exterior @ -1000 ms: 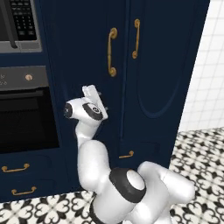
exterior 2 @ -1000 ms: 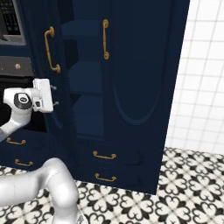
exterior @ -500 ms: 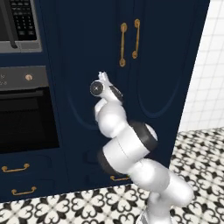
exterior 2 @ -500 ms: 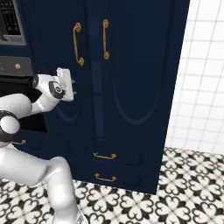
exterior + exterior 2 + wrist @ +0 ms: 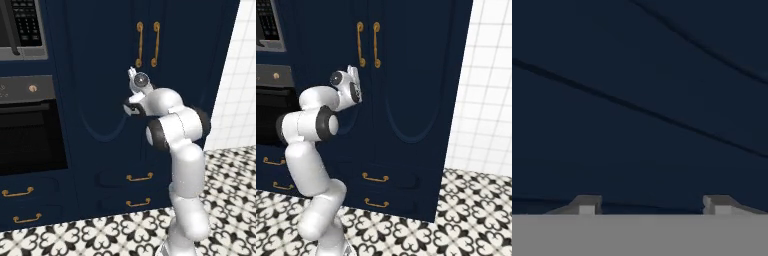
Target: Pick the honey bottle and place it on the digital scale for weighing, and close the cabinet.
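The cabinet [image 5: 115,90] stands with both navy doors shut flush, its two long brass handles [image 5: 147,44] side by side just above the gripper [image 5: 131,82]. In the right base view the same cabinet [image 5: 416,75] fills the middle of the scene, and the gripper [image 5: 354,80] sits below and a little left of the handles [image 5: 368,44], close against the left door. Whether it touches the panel cannot be told.

The arm rises from the floor, bends at a dark elbow joint, and folds forward, so that the wrist points the hand at the door face at about chest height of the cabinet. The hand view looks straight at the dark door panel [image 5: 640,100], crossed by thin moulded grooves running diagonally, with the gripper [image 5: 652,204] at the bottom. Its two fingertips [image 5: 587,205] stand well apart with nothing between them, so the pincer is wide and holds nothing.

Below the gripper are two brass-handled drawers [image 5: 135,190]. To its left in the left base view sit a black oven [image 5: 30,135] with a round knob, and above that a microwave [image 5: 22,27] with a keypad; the markings on the keys are too small to read. To the right is a white tiled wall [image 5: 235,85], and beneath everything a black-and-white patterned floor [image 5: 100,235].
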You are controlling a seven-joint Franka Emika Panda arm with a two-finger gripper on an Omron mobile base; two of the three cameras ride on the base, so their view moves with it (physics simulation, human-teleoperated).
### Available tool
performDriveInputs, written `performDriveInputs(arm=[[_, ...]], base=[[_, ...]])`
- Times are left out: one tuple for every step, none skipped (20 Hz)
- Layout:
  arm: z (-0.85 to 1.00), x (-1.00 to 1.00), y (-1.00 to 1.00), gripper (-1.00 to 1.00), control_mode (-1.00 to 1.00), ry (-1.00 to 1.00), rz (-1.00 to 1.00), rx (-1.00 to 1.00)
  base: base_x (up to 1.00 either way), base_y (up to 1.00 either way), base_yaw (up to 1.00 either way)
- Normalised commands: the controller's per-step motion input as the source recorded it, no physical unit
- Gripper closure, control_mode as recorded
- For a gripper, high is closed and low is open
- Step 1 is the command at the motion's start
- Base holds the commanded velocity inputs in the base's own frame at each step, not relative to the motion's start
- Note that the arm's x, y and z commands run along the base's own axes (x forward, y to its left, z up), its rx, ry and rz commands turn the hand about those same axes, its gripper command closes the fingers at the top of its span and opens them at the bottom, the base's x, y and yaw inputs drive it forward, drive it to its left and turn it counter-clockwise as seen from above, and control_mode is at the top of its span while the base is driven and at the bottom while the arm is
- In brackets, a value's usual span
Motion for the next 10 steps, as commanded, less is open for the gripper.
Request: performDriveInputs(arm=[[-0.01,1.0,-0.87,-1.0,-1.0,-0.06,0.18,0.08],[-0.04,1.0,-0.88,-1.0,-1.0,-0.03,0.18,0.09],[-0.07,1.0,-0.79,-1.0,-1.0,-0.01,0.17,0.07],[-0.06,1.0,-0.75,-1.0,-1.0,-0.04,0.16,0.05],[-0.07,1.0,-0.71,-1.0,-1.0,-0.05,0.15,0.05],[-0.16,1.0,-0.51,-1.0,-1.0,-0.03,0.13,0.0],[-0.26,1.0,-0.42,-1.0,-1.0,-0.04,0.12,0.0],[-0.3,1.0,-0.48,-1.0,-1.0,-0.07,0.13,0.0],[-0.42,0.91,-0.46,-1.0,-1.0,-0.12,0.14,0.0],[-0.61,0.79,-0.48,-1.0,-1.0,-0.13,0.17,0.0]], base=[[0.0,0.0,0.0],[0.0,0.0,0.0],[0.0,0.0,0.0],[0.0,0.0,0.0],[0.0,0.0,0.0],[0.0,0.0,0.0],[0.0,0.0,0.0],[0.0,0.0,0.0],[0.0,0.0,0.0],[0.0,0.0,0.0]])
